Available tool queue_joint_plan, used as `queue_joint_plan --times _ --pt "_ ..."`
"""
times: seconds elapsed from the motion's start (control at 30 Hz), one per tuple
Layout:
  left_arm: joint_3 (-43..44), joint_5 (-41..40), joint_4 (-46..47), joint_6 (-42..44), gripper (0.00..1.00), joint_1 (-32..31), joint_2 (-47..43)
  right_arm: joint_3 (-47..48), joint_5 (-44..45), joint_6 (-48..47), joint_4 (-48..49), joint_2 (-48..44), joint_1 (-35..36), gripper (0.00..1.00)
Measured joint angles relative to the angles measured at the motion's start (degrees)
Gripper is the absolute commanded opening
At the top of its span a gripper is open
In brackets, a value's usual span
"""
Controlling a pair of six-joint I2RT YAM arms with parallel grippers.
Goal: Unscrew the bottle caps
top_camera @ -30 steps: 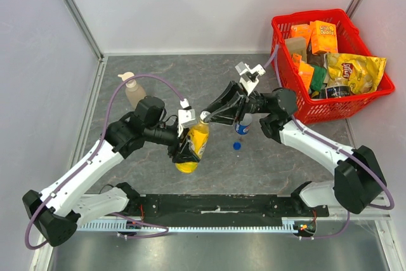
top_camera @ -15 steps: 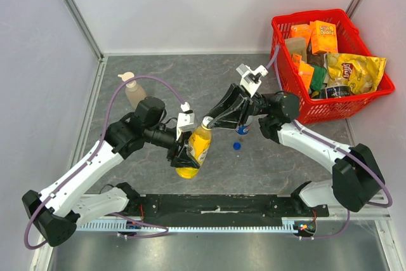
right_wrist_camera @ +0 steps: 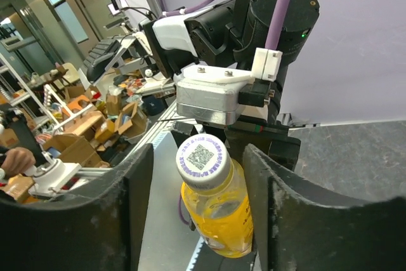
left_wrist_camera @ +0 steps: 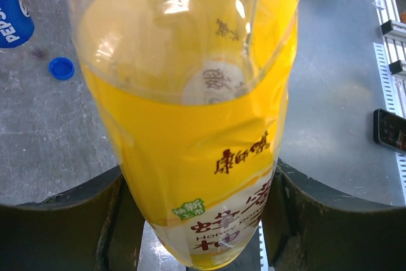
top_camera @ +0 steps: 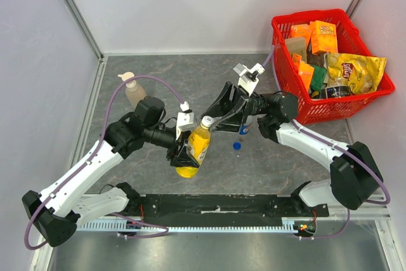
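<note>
Right end effector [right_wrist_camera: 198, 157] stands with its jaws spread on either side of the white cap [right_wrist_camera: 203, 162] of the juice bottle [top_camera: 195, 146]. A gap shows on each side, so it grips nothing. Left end effector [left_wrist_camera: 200, 217] pinches the bottle's lower body and holds it tilted above the table [top_camera: 266, 172], cap toward the right arm.

To turn the cap well, the right jaws should close squarely on its ribbed side, in line with the neck. The twist should then come in short turns with a fresh grip between them. The left grip needs to stay firm, since the soft wall could slip or spin.

Whether the cap's thread is already loose cannot be told. Beyond the juice bottle, a blue cap [top_camera: 236, 145] lies loose beside a Pepsi bottle [left_wrist_camera: 13, 17], whose neck the right arm hides. A third bottle, with a pump top, stands at the back left of the table.
</note>
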Motion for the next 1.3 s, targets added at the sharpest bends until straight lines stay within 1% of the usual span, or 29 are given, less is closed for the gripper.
queue_joint_plan --times 0.2,0.33,0.47,0.6,0.77,0.9,0.97,1.03,1.13,1.3 --pt "0.0 -0.9 0.1 0.0 0.02 0.1 0.0 0.0 0.1 -0.4 0.0 0.0 0.0 0.89" --pt "0.0 -1.2 0.1 0.0 0.02 0.1 0.0 0.0 0.3 -1.4 0.0 0.0 0.0 0.98" --pt "0.0 -2.4 0.1 0.0 0.02 0.1 0.0 -0.4 2.4 -2.7 0.0 -0.9 -1.4 0.98" --pt "0.0 -3.6 0.1 0.0 0.02 0.1 -0.1 -2.1 6.5 -3.7 0.0 -3.5 -4.1 0.98" --pt "0.0 -6.4 0.1 0.0 0.02 0.1 -0.1 -2.5 10.8 -4.5 -1.6 -4.4 -5.7 0.98" --pt "0.0 -10.1 0.1 0.0 0.02 0.1 -0.1 -2.6 14.3 -7.1 -9.0 -4.8 -6.8 0.98" --pt "-0.1 -11.9 0.2 0.0 0.02 0.1 0.0 -2.6 16.5 -9.9 -15.4 -5.6 -7.2 0.98" --pt "-0.3 -14.2 0.4 -0.1 0.02 0.1 0.0 -2.3 19.7 -13.8 -25.0 -7.3 -7.4 0.98" --pt "-0.8 -17.1 0.6 -0.1 0.02 0.1 0.2 -1.1 24.4 -18.5 -36.4 -9.1 -7.4 0.98" --pt "-0.8 -21.9 1.1 -0.5 0.02 0.1 1.2 0.8 31.0 -23.3 -48.9 -10.8 -7.4 0.98"
